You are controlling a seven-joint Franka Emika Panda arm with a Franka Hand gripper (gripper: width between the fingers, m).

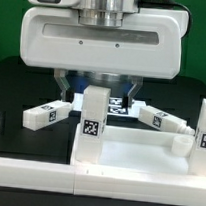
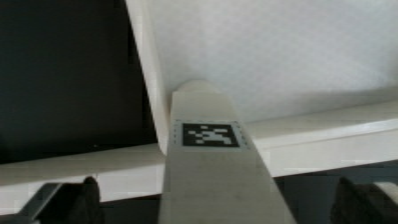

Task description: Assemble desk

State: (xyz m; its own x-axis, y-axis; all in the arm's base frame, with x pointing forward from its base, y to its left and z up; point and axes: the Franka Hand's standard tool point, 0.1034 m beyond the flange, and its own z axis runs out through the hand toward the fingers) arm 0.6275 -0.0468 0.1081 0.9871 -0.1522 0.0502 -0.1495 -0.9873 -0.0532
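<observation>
The work surface is a black table (image 1: pixel 17 89) with a strip of green backdrop showing behind it on both sides of the arm. From my station, the desk panel (image 1: pixel 136 174) fills the front of the exterior view, white, with its raised rim running along the near side. One desk leg (image 1: pixel 93 120) stands upright on it, tag facing the camera, close to the panel's left edge. In the wrist view that same leg (image 2: pixel 214 150) rises where the rim meets the panel's side edge, with bare table just beyond. It looks like a corner, though I can't confirm that.

The gripper (image 1: pixel 97 91) hangs straight over the upright leg with its jaws spread wide. In the wrist view I see one dark fingertip (image 2: pixel 63 200) on each side of the leg, with a clear gap between each and the leg, so the gripper holds nothing.

Two more legs lie flat on the table behind the panel: one (image 1: pixel 45 115) at the exterior view's left and one (image 1: pixel 155 119) at its right.
</observation>
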